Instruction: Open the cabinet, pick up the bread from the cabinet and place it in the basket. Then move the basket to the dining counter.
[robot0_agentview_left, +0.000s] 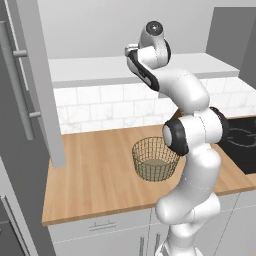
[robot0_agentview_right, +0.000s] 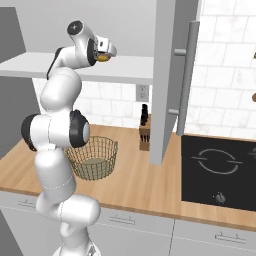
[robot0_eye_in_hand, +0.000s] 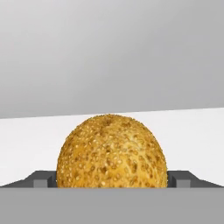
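Clearly the pick step is in hand: the bread (robot0_eye_in_hand: 112, 152) sits between the jaws at the cabinet (robot0_agentview_right: 165, 75) shelf; whether they grip it I cannot tell. Next comes closing, lifting, then lowering into the basket (robot0_agentview_left: 155, 159) on the surface (robot0_agentview_left: 95, 175).

Two base views flank the arm, sharing the basket (robot0_agentview_left: 155, 159) and counter (robot0_agentview_left: 95, 177); hand view hugs the bread (robot0_eye_in_hand: 112, 152)

Open light grey cabinet door (robot0_agentview_right: 165, 75) with bar handle standing at 3 o'clock of the raised gripper (robot0_agentview_right: 106, 51), pale shelf (robot0_agentview_right: 100, 67) just beneath, round tan wire-mesh basket (robot0_agentview_right: 92, 157) at 6 o'clock with open air above, dark knife block (robot0_agentview_right: 145, 134) at 3 o'clock of basket.
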